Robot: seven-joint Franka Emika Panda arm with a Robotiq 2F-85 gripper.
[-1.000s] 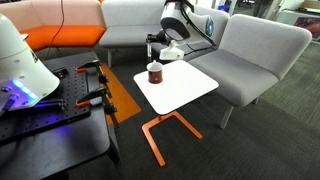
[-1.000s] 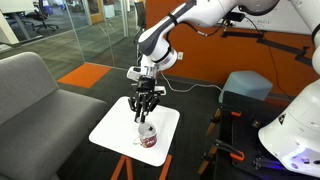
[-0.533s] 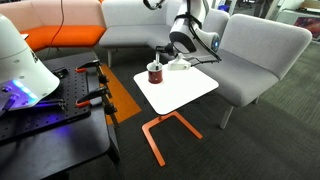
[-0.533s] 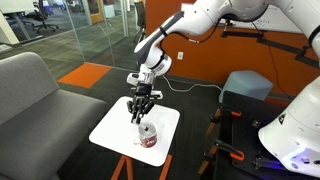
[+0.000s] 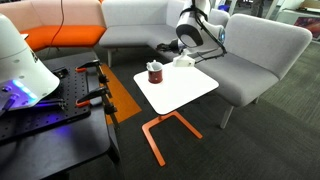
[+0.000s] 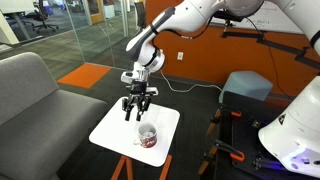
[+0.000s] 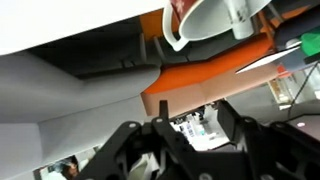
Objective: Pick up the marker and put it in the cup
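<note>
Gripper (image 6: 137, 112): hangs steeply tilted over the far part of the side table (image 6: 112, 130), above and to one side of the cup (image 6: 147, 137). The jaws are spread wide with nothing between them, and the wrist view also shows a clear gap between the dark fingers.
Cup: stands upright on the tabletop, dark red-brown with a whitish rim, apart from the gripper.
Marker: cannot be made out for certain. None lies on the bare tabletop in either exterior view and none is in the jaws, so it is most likely inside the cup.
Step in hand: judged to be the end of the placing, with the tool empty and off the cup.
Next move: calls for a look into the cup to confirm the marker, then a lift well clear without knocking the rim.
Surface: a small white square top on an orange metal base (image 5: 160, 135), smooth and level, carrying the cup.
Room: an office lounge with grey upholstered seats (image 5: 255, 55), an orange seat (image 5: 60, 38), dark carpet and a glass partition (image 6: 60, 40).
</note>
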